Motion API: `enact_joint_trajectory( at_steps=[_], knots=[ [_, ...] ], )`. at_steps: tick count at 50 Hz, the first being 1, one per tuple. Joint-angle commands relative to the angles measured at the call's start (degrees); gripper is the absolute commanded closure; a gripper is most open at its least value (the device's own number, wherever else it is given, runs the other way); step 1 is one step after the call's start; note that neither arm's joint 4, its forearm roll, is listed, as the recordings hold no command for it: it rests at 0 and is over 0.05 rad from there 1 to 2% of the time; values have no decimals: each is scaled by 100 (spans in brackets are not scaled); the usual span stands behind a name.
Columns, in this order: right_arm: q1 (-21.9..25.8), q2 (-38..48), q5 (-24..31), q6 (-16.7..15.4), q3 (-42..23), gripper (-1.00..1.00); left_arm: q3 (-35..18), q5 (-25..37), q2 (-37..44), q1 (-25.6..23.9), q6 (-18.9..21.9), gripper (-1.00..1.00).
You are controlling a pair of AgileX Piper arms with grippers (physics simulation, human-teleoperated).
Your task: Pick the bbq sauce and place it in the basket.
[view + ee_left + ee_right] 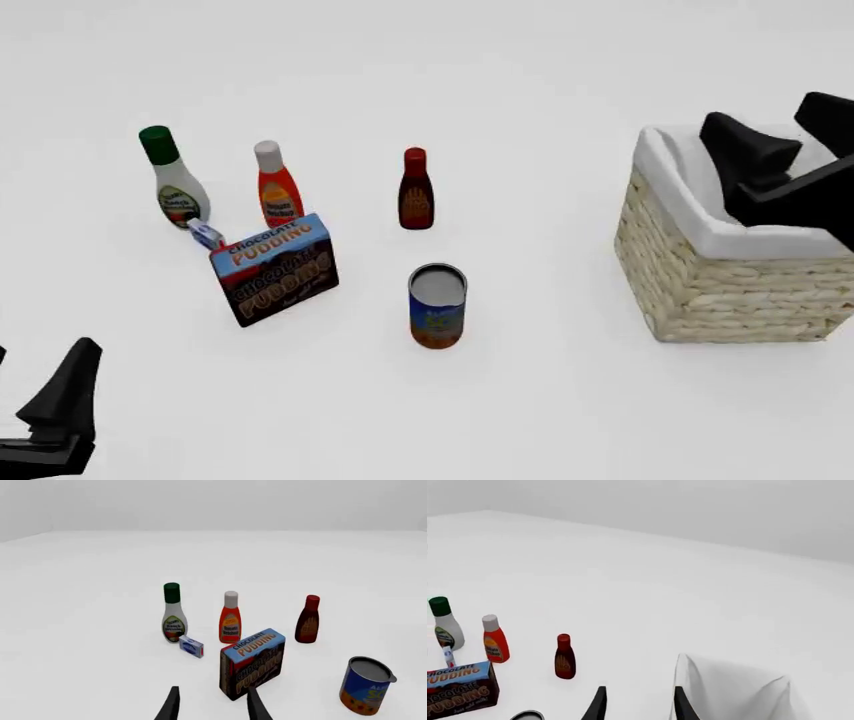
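White tabletop (561,60): we see it carrying everything, pale and plain.
Left gripper (212,707): nearest to us, low at the front view's left corner, well apart from the goods; its jaws stand spread with nothing between them.
Can (437,306): we find it upright near the middle, blue and orange label, grey lid, nearer to us than the bottles.
Pudding box (274,268): we read "CHOCOLATE PUDDING" on it; it stands on edge, tilted, left of the can.
Small carton (204,234): white and blue, just behind the box and beside the ranch bottle's foot.
Basket (694,280): woven straw with white lining over the rim, at the right, well apart from the bottles.
Right gripper (638,707): we see it above the basket's opening; jaws spread, holding nothing.
BBQ sauce (415,190): upright on the tabletop, beyond the can, dark bottle with red cap, untouched by either arm.
Orange bottle (278,186): white cap, upright, left of the BBQ sauce.
Ranch bottle (172,180): white with green cap, farthest left in the row.
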Motion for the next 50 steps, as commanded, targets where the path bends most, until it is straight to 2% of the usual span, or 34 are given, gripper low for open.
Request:
enact_joint_trajectory(
  at_steps=[1, 2, 3, 4, 6, 9, 11, 17, 20, 26, 29, 36, 38, 42, 47, 48, 50],
  knots=[
    [-6, 1006, 37, 215, -869, -100, 0, 0, 0, 0, 0, -100],
    [-42, 1101, 42, -73, -915, -100, 0, 0, 0, 0, 0, -100],
    [15, 1142, 40, -124, -933, -100, 0, 0, 0, 0, 0, -100],
    [60, 1181, 93, 35, -996, -100, 0, 0, 0, 0, 0, -100],
    [41, 1237, 161, 124, -1047, -100, 0, 0, 0, 0, 0, -100],
    [163, 1258, 212, -44, -1103, -100, 0, 0, 0, 0, 0, -100],
    [165, 1419, 282, 63, -1242, -100, 0, 0, 0, 0, 0, -100],
    [219, 1717, 339, -8, -1480, -100, 0, 0, 0, 0, 0, -100],
    [224, 2060, 543, -64, -1720, -100, 0, 0, 0, 0, 0, -100],
    [412, 2330, 588, 123, -2069, -100, 0, 0, 0, 0, 0, -100],
    [501, 2561, 636, 75, -2277, -100, 0, 0, 0, 0, 0, -100],
    [668, 2992, 785, 242, -2775, -100, 0, 0, 0, 0, 0, -100],
    [771, 3132, 876, 335, -2939, -100, 0, 0, 0, 0, 0, -100],
    [903, 3375, 1052, 328, -3242, -100, 0, 0, 0, 0, 0, -100],
    [1001, 3672, 1292, 491, -3668, -100, 0, 0, 0, 0, 0, -100],
    [1070, 3762, 1367, 605, -3791, -100, 0, 0, 0, 0, 0, -100],
    [1144, 3923, 1469, 598, -3964, -100, 0, 0, 0, 0, 0, -100]
  ],
)
